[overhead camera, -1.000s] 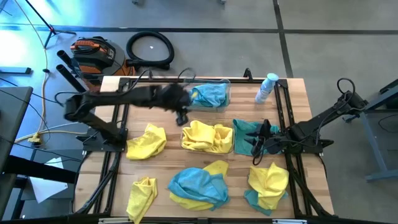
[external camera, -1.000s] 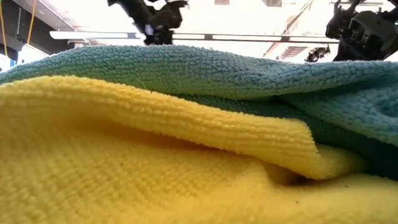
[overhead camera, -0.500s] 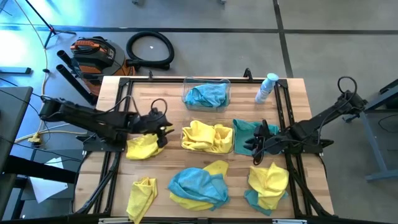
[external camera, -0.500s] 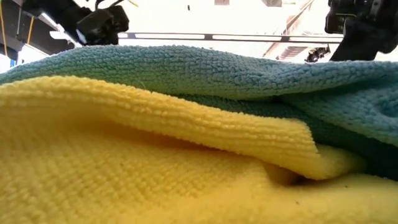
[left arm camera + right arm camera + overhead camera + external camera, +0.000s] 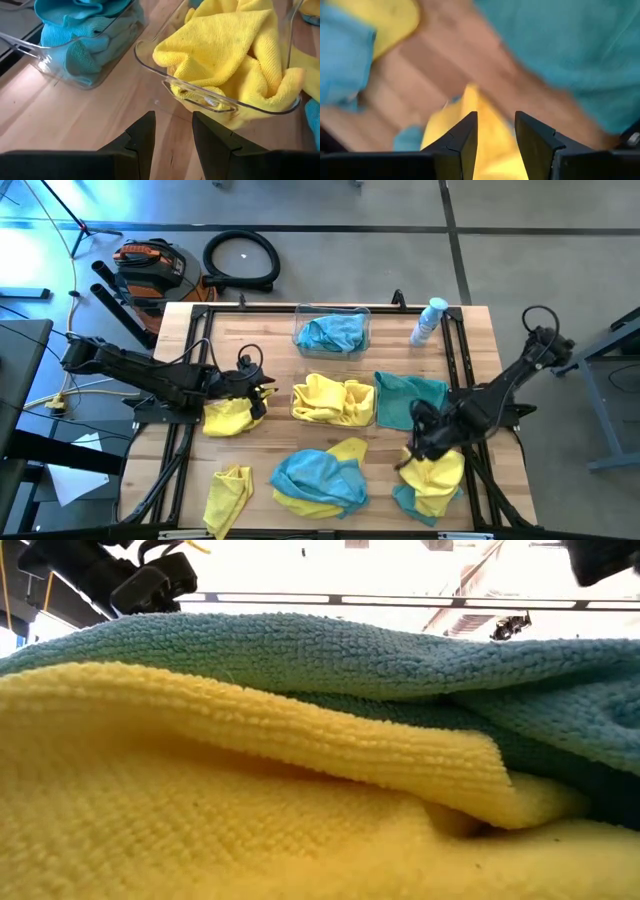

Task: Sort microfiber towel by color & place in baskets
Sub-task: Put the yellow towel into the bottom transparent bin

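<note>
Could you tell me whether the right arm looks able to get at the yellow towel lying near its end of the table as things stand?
Probably yes. The right gripper hangs at the upper edge of the yellow towel, fingers open with yellow cloth showing between them, and nothing covers the towel from above.

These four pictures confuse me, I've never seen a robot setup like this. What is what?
It is one moment seen by four cameras. The overhead picture shows a wooden table and two dark robot arms. A basket holds teal towels; another basket holds yellow ones. More towels lie loose. The left gripper hangs open and empty by a loose yellow towel. The right gripper, also open and empty, is over a yellow towel. The table-level picture is mostly filled by nearby towels. The other two pictures come from cameras on each arm's wrist.
</note>
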You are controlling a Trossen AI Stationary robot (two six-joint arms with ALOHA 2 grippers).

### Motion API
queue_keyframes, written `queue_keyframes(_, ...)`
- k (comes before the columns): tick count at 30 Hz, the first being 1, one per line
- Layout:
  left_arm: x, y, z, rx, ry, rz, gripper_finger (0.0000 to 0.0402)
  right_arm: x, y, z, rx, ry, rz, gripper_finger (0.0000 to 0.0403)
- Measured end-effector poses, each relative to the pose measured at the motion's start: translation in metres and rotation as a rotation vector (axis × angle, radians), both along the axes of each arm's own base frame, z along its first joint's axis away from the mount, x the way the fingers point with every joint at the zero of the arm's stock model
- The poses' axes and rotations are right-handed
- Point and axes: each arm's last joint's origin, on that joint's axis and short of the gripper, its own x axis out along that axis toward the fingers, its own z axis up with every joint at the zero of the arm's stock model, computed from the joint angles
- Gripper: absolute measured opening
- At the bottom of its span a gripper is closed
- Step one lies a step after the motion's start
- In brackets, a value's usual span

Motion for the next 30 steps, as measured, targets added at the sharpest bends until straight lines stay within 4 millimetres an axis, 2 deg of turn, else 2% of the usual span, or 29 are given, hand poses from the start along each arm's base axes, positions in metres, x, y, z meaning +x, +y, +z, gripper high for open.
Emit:
queue_keyframes(6, 0.000, 0.000, 0.000, 0.013, 0.008, -0.009, 0.0116, -0.001, 0.040, -0.004, 0.067, 0.083, -0.006, 0.0126)
queue_keyframes(16, 0.000, 0.000, 0.000, 0.008, 0.005, -0.006, 0.0116, -0.008, 0.091, -0.042, 0.092, 0.191, -0.075, 0.0126)
queue_keyframes(25, 0.000, 0.000, 0.000, 0.006, 0.003, -0.005, 0.0116, 0.002, 0.105, -0.089, -0.045, 0.275, -0.039, 0.0126)
queue_keyframes(30, 0.001, 0.000, 0.001, 0.004, -0.008, -0.005, 0.0116, 0.006, 0.110, -0.099, -0.068, 0.264, 0.004, 0.0118)
